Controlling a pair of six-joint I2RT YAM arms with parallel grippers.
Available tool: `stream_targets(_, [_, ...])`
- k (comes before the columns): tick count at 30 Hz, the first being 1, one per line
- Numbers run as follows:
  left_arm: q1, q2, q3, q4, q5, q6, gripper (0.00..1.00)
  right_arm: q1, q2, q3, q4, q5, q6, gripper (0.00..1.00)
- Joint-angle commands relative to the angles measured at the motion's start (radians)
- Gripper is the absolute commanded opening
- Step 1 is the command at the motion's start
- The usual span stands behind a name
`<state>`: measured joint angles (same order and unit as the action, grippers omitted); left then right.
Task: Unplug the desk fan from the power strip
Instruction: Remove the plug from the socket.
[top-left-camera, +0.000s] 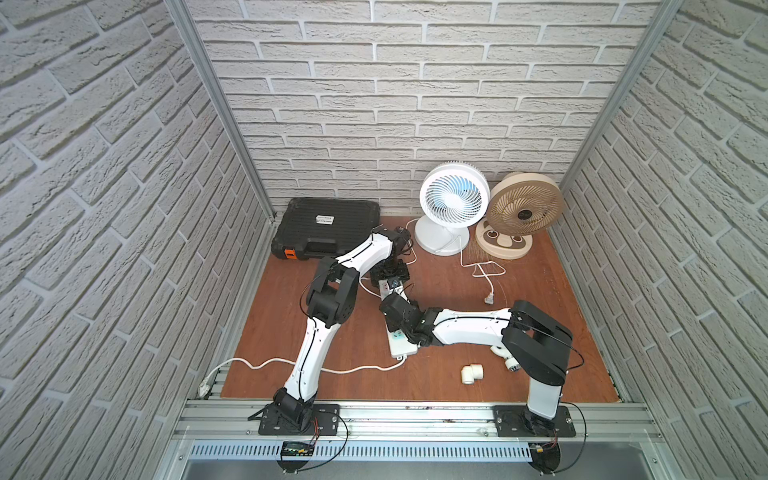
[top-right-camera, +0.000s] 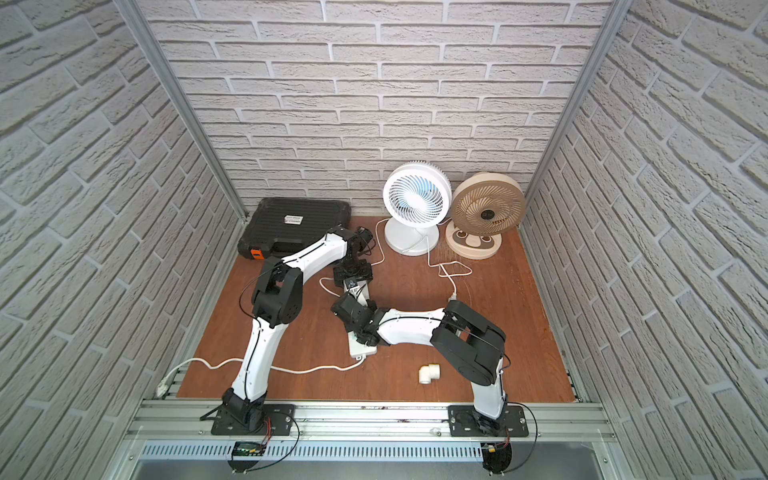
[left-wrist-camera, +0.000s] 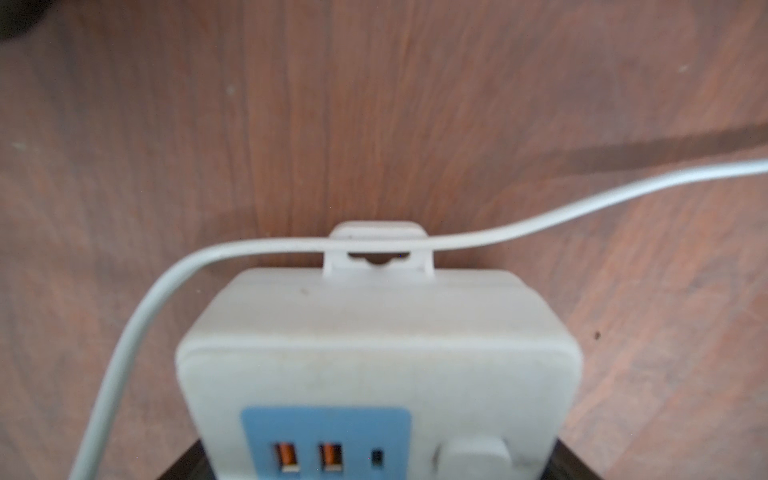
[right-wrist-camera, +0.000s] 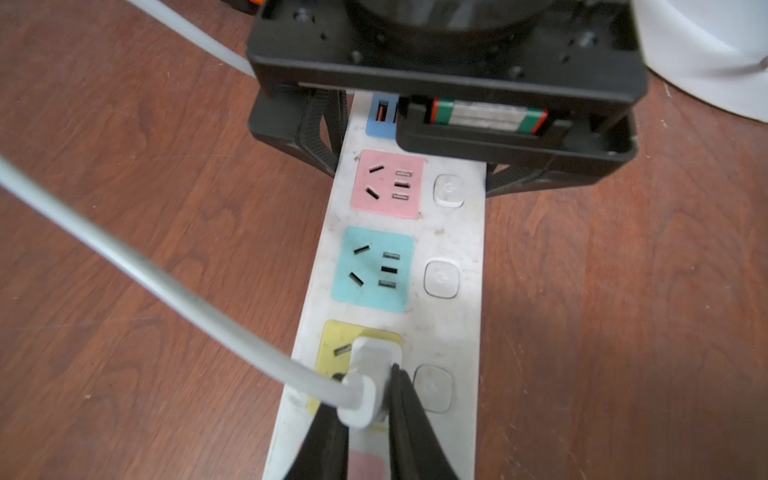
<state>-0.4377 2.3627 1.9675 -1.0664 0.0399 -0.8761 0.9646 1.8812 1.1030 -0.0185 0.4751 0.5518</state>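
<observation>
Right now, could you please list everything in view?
power strip: one, white with pastel sockets, table centre
plug: one, white, in the yellow socket
desk fans: two, white and beige, back right
loose plug: one, white, before the fans
tool case: one, black, back left
pipe elbow: one, white, front right
fitting: one, white, front right, partly hidden
table: one, brown wood, underneath
left gripper: one, black, clamping strip's USB end
right gripper: one, black, shut on plug
</observation>
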Motion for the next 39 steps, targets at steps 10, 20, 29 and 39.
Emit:
stream_targets(10, [0.001,0.116,-0.081,-0.087,0.056,-0.049,0.00,-0.063,-0.074,-0.083,0.062,-0.111,0.121,0.03])
stream_targets(20, [0.000,0.116,-0.083,-0.086,0.056,-0.049,0.00,-0.048,-0.056,-0.037,0.011,-0.082,0.075,0.03])
stream_targets(29, [-0.001,0.116,-0.083,-0.086,0.056,-0.049,0.00,0.012,-0.019,0.050,-0.085,0.038,-0.012,0.03])
stream_targets(39, [-0.002,0.116,-0.078,-0.093,0.052,-0.047,0.00,0.046,-0.007,0.083,-0.111,0.105,-0.066,0.03])
